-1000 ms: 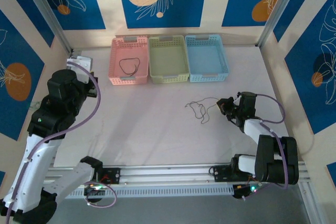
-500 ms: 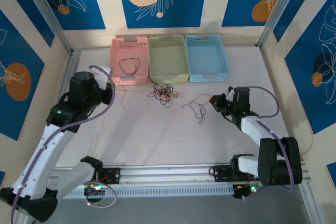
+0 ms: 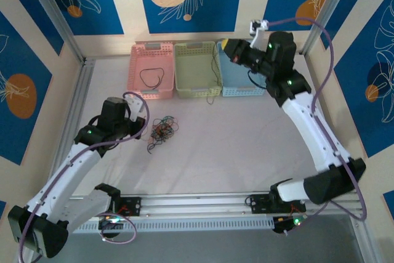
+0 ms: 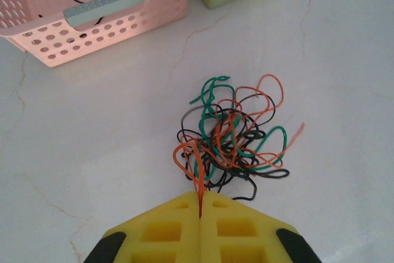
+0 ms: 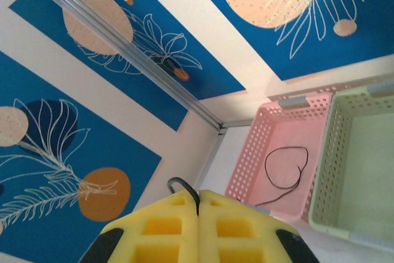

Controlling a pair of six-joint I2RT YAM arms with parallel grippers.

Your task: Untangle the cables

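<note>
Small tangle of thin black, green & orange wires (image 4: 234,143) lies on white tabletop (image 4: 92,152), nr pink plastic basket (image 4: 123,23). Left claw (image 4: 200,204) clenched on one orange strand (image 4: 188,161). Right claw (image 5: 198,204), up high, clenched on separate black wire (image 5: 181,184).

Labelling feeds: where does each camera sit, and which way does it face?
Top external: above, behind the bases, looking down at the table; both arms show.
Left wrist: low, facing down at the cables; left gripper shut on an orange strand.
Right wrist: raised, facing the back wall; right gripper pinching a black strand.
All share the pink basket.
</note>
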